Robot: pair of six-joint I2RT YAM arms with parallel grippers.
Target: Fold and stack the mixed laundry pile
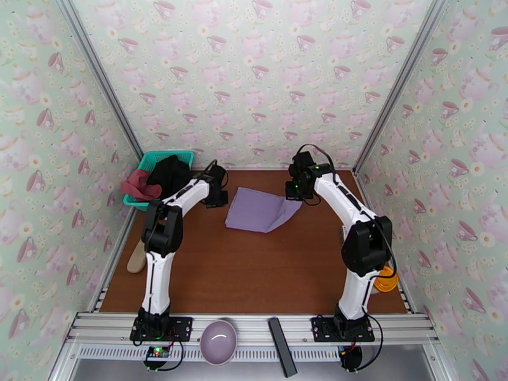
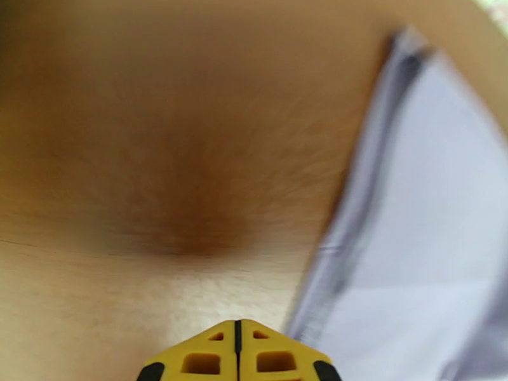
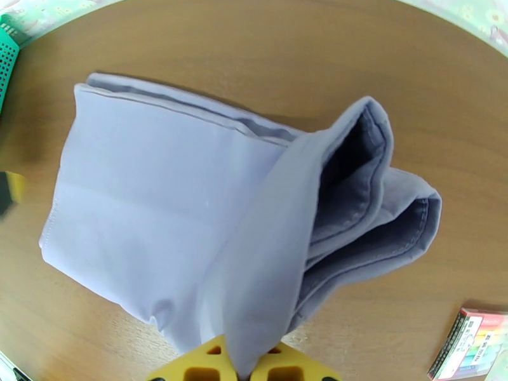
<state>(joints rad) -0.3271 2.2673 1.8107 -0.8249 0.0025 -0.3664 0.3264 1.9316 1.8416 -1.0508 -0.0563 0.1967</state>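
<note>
The lavender-purple cloth lies folded at the back middle of the wooden table. My right gripper is at its right corner; in the right wrist view a lifted flap of the cloth is pinched between the yellow fingertips. My left gripper sits low just left of the cloth, and in its wrist view the left gripper is shut on nothing, with the cloth's hem to its right. The black garment and the dusty-red top lie in the teal basket.
A small box of coloured pens lies on the table right of the cloth. A tan object rests at the left edge and an orange one at the right. A purple bowl and a black bar sit on the front rail.
</note>
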